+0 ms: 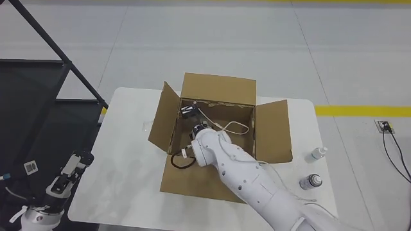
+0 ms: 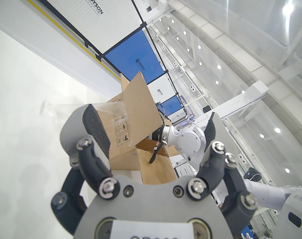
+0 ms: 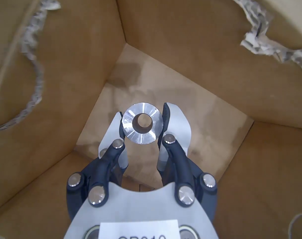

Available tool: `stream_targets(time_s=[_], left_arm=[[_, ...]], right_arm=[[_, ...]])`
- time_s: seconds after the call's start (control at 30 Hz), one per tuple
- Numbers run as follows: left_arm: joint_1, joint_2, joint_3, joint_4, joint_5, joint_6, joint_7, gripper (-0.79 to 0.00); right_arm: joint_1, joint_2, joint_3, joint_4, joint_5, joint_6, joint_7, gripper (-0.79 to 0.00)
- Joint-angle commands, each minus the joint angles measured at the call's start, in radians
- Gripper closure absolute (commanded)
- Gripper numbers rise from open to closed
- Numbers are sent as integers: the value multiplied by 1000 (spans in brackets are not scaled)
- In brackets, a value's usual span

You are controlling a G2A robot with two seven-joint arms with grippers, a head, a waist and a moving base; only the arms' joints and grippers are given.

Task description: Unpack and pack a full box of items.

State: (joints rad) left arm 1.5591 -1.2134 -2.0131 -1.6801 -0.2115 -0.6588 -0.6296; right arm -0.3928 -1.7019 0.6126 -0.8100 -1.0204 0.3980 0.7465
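Note:
An open cardboard box [image 1: 215, 88] stands in the middle of the white table [image 1: 128, 147], flaps spread. My right arm [image 1: 221, 157] leans over the near wall into the box. Inside, the right gripper [image 3: 143, 120] is shut on a short silver metal cylinder [image 3: 131, 131] with a centre hole, held above the bare box floor [image 3: 180, 105]. My left gripper [image 1: 72, 168] hangs beyond the table's near-left corner, its fingers [image 2: 96, 129] wide open with nothing between them. It faces the box [image 2: 138, 105] and the right arm [image 2: 189, 141].
Two small bottles [image 1: 318, 153] [image 1: 311, 181] stand on the table right of the box. A white and a black cable [image 1: 183, 160] loop from the right arm's wrist inside the box. A dark rack [image 1: 32, 109] stands left of the table.

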Motion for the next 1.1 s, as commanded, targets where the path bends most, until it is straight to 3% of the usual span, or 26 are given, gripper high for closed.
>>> stream_targets(time_s=[0.0,0.23,0.27,0.3,0.33,0.5,0.6,0.67,0.8,0.9,1.07], left_arm=[[0,0,0,0,0,0,0,-785],[0,0,0,0,0,0,0,-785],[0,0,0,0,0,0,0,-785],[0,0,0,0,0,0,0,-785],[0,0,0,0,0,0,0,-785],[0,0,0,0,0,0,0,-785],[0,0,0,0,0,0,0,-785],[0,0,0,0,0,0,0,-785],[0,0,0,0,0,0,0,-785],[0,0,0,0,0,0,0,-785],[0,0,0,0,0,0,0,-785]], right_arm=[[4,-10,6,46,24,-16,-22,0],[13,-40,27,165,87,-80,-85,0],[16,-44,29,178,90,-85,-93,-40],[17,-47,32,189,95,-89,-100,-234],[19,-50,35,198,100,-97,-104,-302],[27,-59,48,221,109,-127,-115,-480],[27,-59,57,222,104,-131,-118,-717],[26,-58,63,216,95,-133,-116,-785],[18,-44,82,169,60,-128,-118,-785],[-12,-16,127,59,34,-134,-121,-785],[-196,80,258,-353,-138,-130,-16,-785]])
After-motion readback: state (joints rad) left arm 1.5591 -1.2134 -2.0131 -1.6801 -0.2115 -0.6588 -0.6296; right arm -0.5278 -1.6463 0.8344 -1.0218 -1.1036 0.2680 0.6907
